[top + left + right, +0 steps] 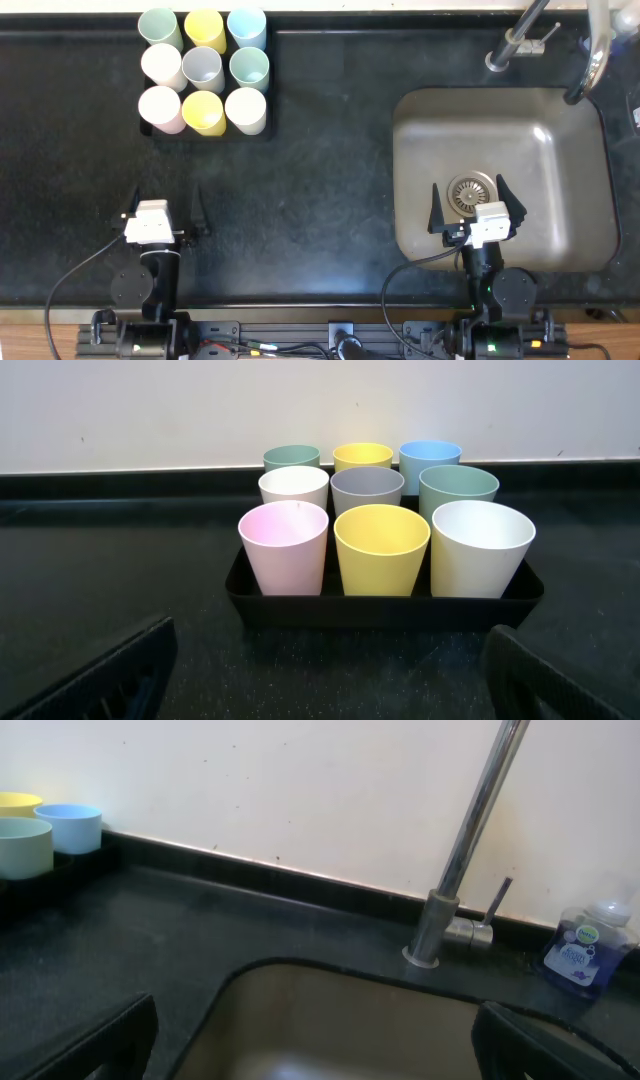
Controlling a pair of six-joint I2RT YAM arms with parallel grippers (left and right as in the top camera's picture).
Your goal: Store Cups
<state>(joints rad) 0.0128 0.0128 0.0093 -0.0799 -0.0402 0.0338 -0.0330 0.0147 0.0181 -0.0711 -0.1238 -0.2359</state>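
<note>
Left gripper [166,206]: hovering by worktop's [330,150] near edge, jaws spread wide, facing cups [367,490].
Right gripper [472,201]: hanging over sink [560,170], jaws wide.

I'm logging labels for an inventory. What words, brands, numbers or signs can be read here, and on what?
Soap bottle, label: print is there, but too small and blurred to read.
Cups, tray, tap, sink: no text on them.
</note>
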